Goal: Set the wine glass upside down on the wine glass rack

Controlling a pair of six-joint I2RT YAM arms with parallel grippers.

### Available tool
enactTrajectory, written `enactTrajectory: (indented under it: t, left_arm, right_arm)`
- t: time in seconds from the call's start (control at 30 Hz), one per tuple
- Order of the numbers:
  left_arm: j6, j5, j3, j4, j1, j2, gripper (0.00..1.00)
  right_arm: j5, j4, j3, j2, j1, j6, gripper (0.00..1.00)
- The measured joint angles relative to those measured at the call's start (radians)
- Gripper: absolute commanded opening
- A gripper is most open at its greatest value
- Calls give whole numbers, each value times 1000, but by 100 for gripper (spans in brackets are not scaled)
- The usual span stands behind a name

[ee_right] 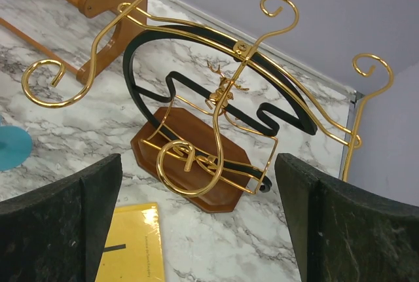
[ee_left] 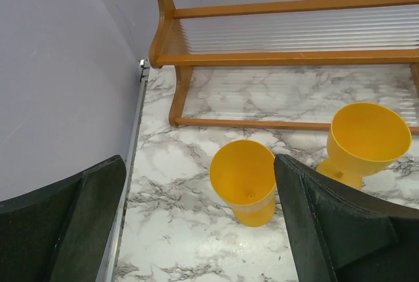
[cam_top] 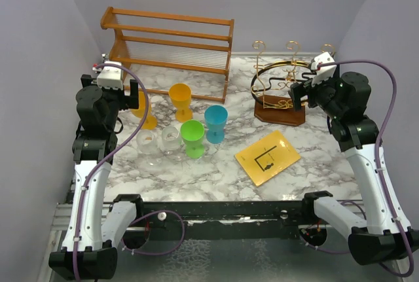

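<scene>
Two grippers are hanging with jaws spread wide, gripping nothing. The left gripper (ee_left: 200, 164) is hovering over a yellow cup (ee_left: 243, 180), while the right gripper (ee_right: 198, 158) is facing the wine glass rack (cam_top: 281, 108). A clear wine glass (cam_top: 171, 138) is sitting on the marble table (cam_top: 222, 177) beside a second glass (cam_top: 147, 143), well apart from the rack.

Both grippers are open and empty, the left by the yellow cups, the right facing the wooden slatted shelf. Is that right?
One thing is wrong: the right gripper faces the gold wire wine glass rack, as the right wrist view shows. The rest stands: both open and empty, the left gripper by the yellow cups.
</scene>
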Motion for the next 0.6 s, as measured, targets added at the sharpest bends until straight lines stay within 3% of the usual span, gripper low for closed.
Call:
enactTrajectory:
  t: [0.6]
  left_arm:
    - [-1,7,0,14,5,0,99]
  right_arm:
    - [-15,4,15,18,0,-2,99]
